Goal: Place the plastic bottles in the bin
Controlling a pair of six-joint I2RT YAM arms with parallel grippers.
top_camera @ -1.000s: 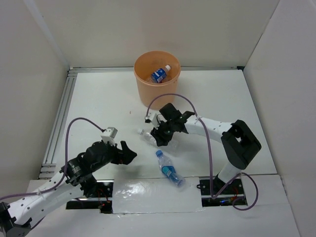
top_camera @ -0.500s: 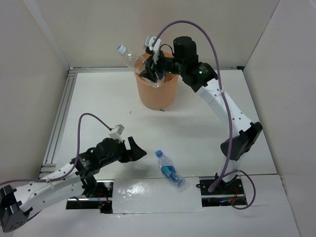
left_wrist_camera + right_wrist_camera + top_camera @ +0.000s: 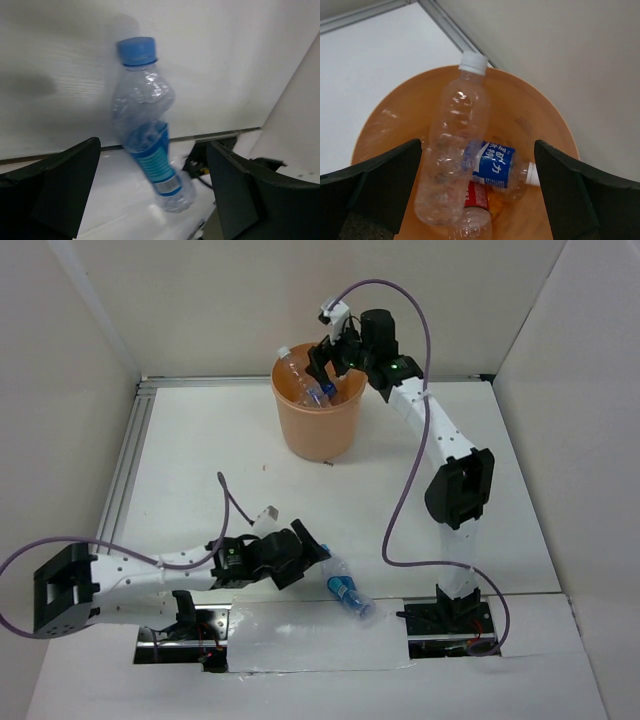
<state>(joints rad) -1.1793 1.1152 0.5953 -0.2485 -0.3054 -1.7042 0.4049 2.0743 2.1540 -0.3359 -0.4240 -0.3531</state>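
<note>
Inside the bin (image 3: pixel 320 435), a blue-labelled bottle (image 3: pixel 495 165) shows white Japanese characters; a white-capped bottle (image 3: pixel 452 155) leans cap-up at the rim. Right gripper (image 3: pixel 333 368) hangs above, jaws apart. Left gripper (image 3: pixel 305 558), jaws apart, faces a blue-capped bottle (image 3: pixel 147 150) lying on the table (image 3: pixel 200 460).

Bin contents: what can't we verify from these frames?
- Right wrist: the red-labelled bottle is mostly hidden under the white-capped clear bottle and the blue-labelled bottle, and its lower part is cut off by the frame edge. The bin floor is covered, so the count is unsure.
- Top external: the right tool covers part of the bin opening, and the bottles are too small to separate.
- Left wrist: the blue-capped bottle is blurred and its label is unreadable.
</note>
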